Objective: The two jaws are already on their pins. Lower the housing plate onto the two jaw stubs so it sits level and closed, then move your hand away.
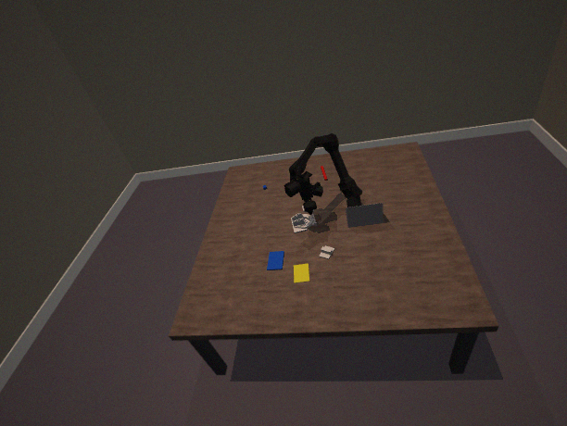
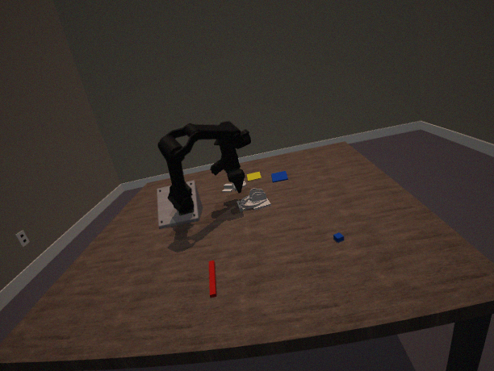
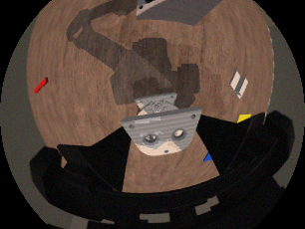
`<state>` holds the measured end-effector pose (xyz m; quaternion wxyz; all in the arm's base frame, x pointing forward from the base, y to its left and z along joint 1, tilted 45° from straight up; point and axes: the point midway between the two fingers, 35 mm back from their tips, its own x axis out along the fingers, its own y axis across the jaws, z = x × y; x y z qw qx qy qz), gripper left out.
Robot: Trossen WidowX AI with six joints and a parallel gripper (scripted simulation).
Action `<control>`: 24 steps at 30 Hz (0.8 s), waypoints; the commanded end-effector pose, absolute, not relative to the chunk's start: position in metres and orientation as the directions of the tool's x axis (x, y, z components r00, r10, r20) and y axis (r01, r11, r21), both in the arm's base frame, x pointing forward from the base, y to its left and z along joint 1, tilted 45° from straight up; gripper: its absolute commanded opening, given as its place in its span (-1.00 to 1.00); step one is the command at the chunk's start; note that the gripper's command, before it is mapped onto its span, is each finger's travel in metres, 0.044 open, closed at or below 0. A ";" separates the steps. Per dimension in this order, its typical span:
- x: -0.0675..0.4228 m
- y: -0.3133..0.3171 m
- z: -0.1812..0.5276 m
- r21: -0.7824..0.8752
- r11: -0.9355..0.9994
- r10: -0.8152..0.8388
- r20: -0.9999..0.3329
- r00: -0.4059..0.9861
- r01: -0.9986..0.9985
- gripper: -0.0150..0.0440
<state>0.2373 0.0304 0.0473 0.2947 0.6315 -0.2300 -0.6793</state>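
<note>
My gripper points down, shut on the grey and cream housing plate. The wrist view shows the plate spanning between the two fingers, with two large round holes and smaller holes. In the top and exterior views the plate is mostly hidden by the hand. The white and grey assembly with the jaws rests on the table. The held plate is above the table and overlaps the assembly in the wrist view. The jaw stubs and pins are too small to tell apart.
A small white piece with a dark groove, a yellow tile and a blue tile lie nearby. A red bar and small blue cube lie farther off.
</note>
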 end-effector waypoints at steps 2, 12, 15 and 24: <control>0.237 0.030 0.048 0.689 -0.717 -0.695 -0.719 -0.026 0.105 0.70; 0.238 0.027 0.045 0.689 -0.717 -0.694 -0.719 -0.026 0.105 0.70; 0.238 0.024 0.041 0.688 -0.718 -0.694 -0.720 -0.026 0.105 0.70; 0.239 0.014 0.030 0.688 -0.718 -0.694 -0.720 -0.025 0.104 0.70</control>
